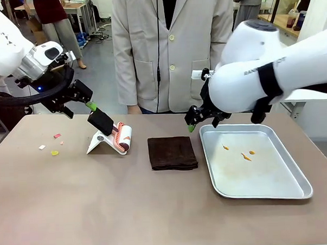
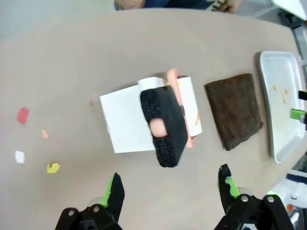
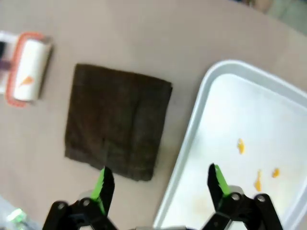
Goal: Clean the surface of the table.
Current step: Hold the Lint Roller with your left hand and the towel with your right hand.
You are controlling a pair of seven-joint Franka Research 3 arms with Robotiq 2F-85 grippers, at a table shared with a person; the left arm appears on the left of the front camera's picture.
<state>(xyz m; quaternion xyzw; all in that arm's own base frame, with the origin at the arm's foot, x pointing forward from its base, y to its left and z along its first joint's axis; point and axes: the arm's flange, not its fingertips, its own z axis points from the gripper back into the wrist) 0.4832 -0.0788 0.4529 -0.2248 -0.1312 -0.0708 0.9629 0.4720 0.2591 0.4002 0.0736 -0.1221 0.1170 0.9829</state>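
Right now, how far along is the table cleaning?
Early, it seems. Done: a few orange bits lie in the tray. In hand: nothing yet. The left fingers are open above the lint roller, over its black handle. The right fingers hang open over the tray's edge, beside the brown cloth. Left: coloured scraps lie on the table near its left end.
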